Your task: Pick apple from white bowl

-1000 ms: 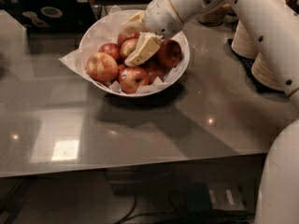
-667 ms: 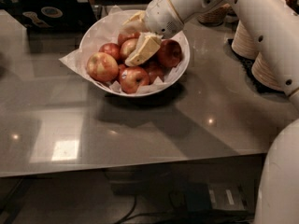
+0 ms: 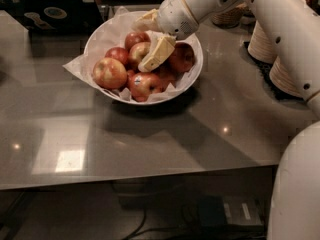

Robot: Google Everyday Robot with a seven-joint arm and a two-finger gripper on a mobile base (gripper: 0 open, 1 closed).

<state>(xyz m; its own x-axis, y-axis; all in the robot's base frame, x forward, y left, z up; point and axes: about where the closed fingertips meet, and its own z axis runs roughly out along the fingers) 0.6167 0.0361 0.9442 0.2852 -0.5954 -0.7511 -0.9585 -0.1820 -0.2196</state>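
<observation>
The gripper [image 3: 141,46], reaching in from 1 o'clock, hangs over the white bowl [image 3: 193,76], its fingers [image 3: 156,54] spread apart astride the apple [image 3: 138,53] at centre.

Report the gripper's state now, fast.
Gripper: open, down in the white bowl, fingers spread either side of the apple; nothing lifted yet.

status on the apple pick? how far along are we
Done: the reach. The hand is down inside the white bowl. In hand: the grasp. Its open fingers straddle the yellow-patched apple, which sits among the other apples. Left: close on it and lift it clear of the bowl.
</observation>
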